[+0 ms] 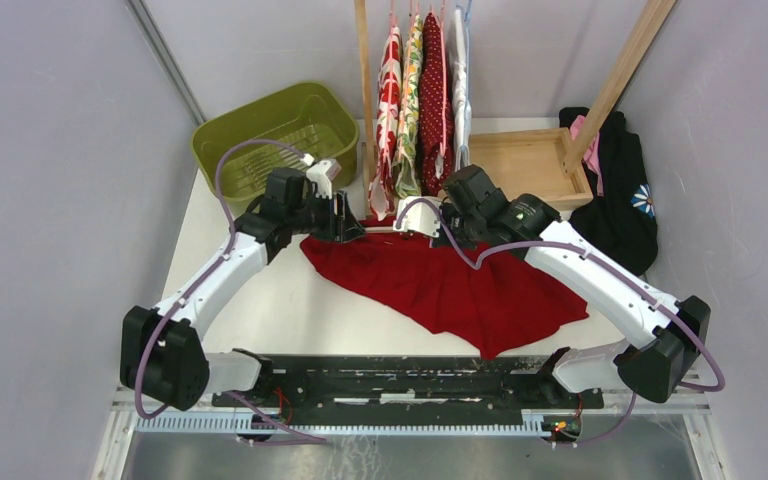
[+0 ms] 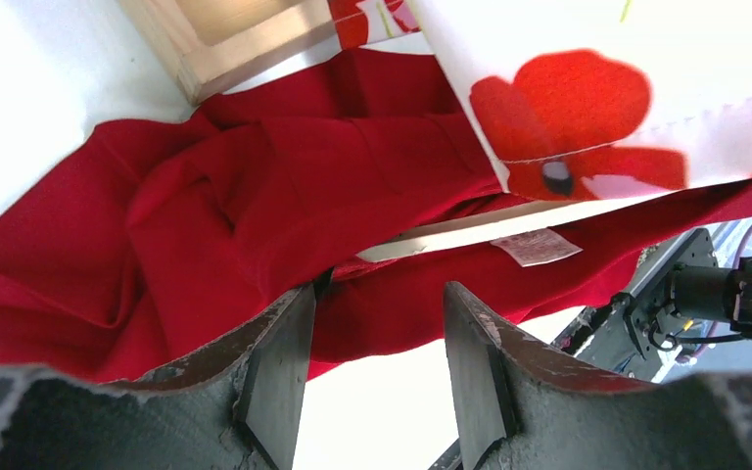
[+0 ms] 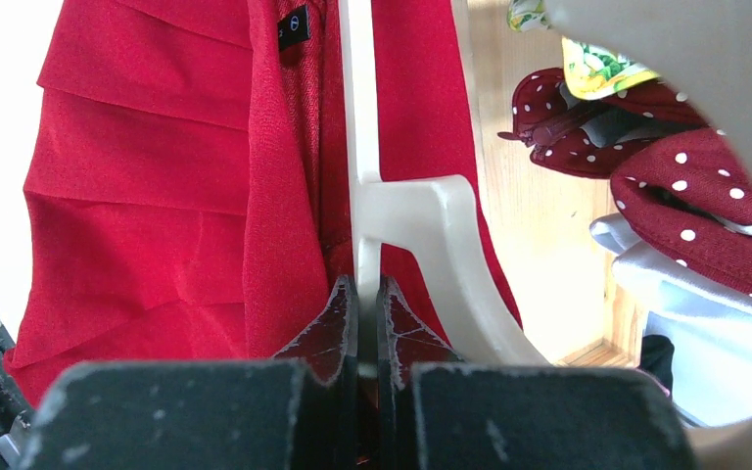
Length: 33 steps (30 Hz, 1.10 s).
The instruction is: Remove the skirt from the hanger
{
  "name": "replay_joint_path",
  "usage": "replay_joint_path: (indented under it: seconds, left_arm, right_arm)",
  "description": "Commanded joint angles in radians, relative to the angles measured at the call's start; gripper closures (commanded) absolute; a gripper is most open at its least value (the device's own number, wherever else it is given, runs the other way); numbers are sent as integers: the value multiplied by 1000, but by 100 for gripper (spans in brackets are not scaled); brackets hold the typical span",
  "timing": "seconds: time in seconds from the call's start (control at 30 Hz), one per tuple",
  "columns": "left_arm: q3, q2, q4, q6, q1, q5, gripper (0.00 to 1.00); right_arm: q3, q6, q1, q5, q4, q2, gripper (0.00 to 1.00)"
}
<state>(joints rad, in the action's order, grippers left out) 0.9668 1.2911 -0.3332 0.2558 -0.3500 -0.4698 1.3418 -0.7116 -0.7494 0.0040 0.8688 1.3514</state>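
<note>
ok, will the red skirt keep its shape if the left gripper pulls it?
Probably floppy: the red skirt lies in loose folds, so it should drape and bunch. Likely light, being thin cloth. It could snag on the hanger, which the right gripper pinches.

The table is white and flat. A red skirt lies spread on its middle, with the white hanger in its far edge. At the far left corner stands an olive-green plastic basket. Behind the skirt rests a shallow wooden tray, and just beside it, at the right edge, lies a black garment with a flower print. A black rail runs along the near edge.
</note>
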Motion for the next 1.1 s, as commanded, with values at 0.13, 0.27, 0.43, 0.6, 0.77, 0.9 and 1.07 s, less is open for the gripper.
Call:
replay_joint_path:
  seconds: [0.13,0.27,0.43,0.6,0.77,0.9,1.07]
  left_arm:
    - [-19,-32,29,1,-1,77,36]
    - [-29,-17,37,-3,-1,74,37]
    - [-48,-32,-15,-64,2,129,36]
    - [-26,-69,-39,-71,9,143,31]
    - [-12,-61,-34,-55,9,117,27]
    - [-29,-69,-36,-59,9,123,27]
    - [-8,-81,-65,-82,15,157,26]
  right_arm:
    - [42,-8,3,17,-65,-18,99]
    - [47,-9,4,17,-65,-13,99]
    - [48,-10,3,20,-61,-13,99]
    - [49,-11,3,18,-59,-5,99]
    - [57,-9,3,10,-58,2,99]
    - [58,-12,4,11,-53,-1,99]
    - [60,-14,3,10,-53,2,99]
